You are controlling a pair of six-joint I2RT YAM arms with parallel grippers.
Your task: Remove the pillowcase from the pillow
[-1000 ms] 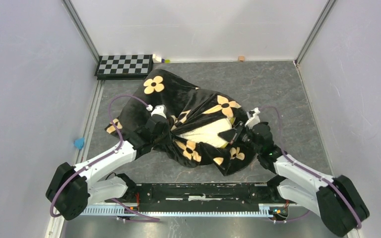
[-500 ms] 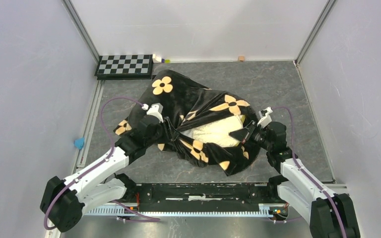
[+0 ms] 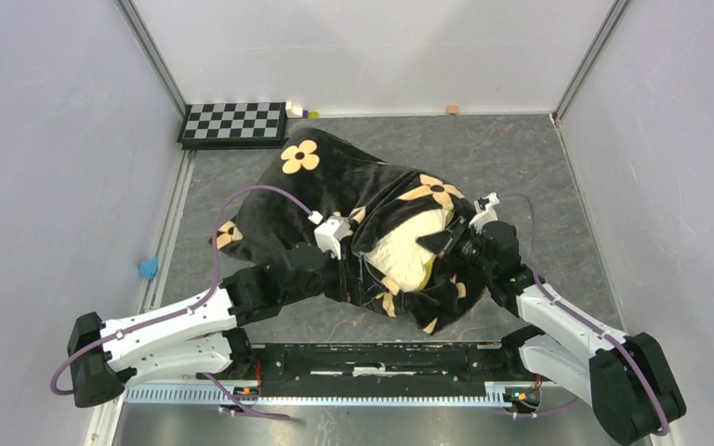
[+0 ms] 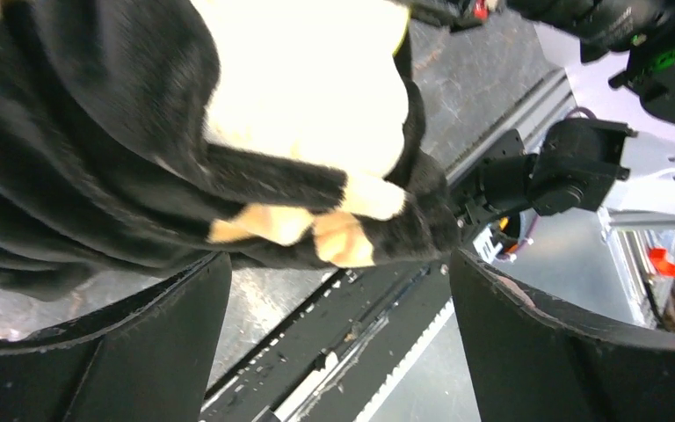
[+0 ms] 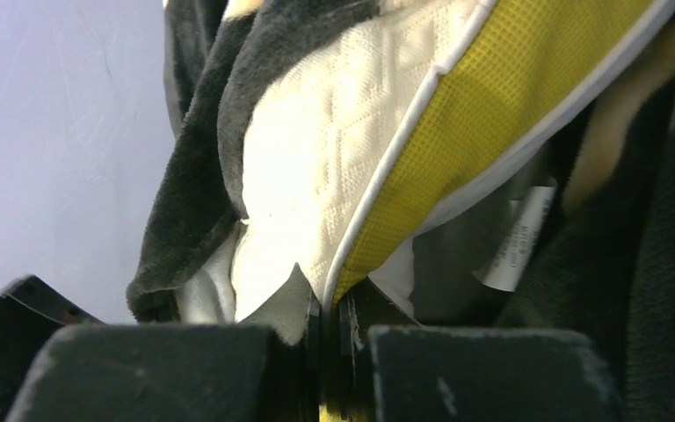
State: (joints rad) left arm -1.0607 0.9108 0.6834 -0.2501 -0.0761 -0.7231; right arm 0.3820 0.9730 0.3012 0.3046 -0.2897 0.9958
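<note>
Two arms reach in from the near edge of the table (image 3: 521, 158), and we read them as sharing the work: one anchors, one strips. The right gripper (image 5: 330, 308) is closed tight on the pillow (image 5: 316, 202), pinching its yellow-trimmed edge at the exposed corner. We judge that this grip is meant to hold the cushion in place while the cover is drawn off. The left gripper (image 4: 338, 264) stands wide open with nothing in it. The bunched hem of the pillowcase (image 4: 79, 132) lies just ahead of and between its fingers (image 4: 141, 325), unclamped, so it seems lined up to take a bite of fabric near the opening. Just beyond both grippers the pillow lies mid-table, its cream quilted face bare only through the opening between them. The pillowcase covers the rest and stretches toward the far left, where a checkerboard (image 3: 232, 121) sits in the corner, apart from it. We judge the removal only partly done: the cover must be drawn away from the right gripper's hold.
</note>
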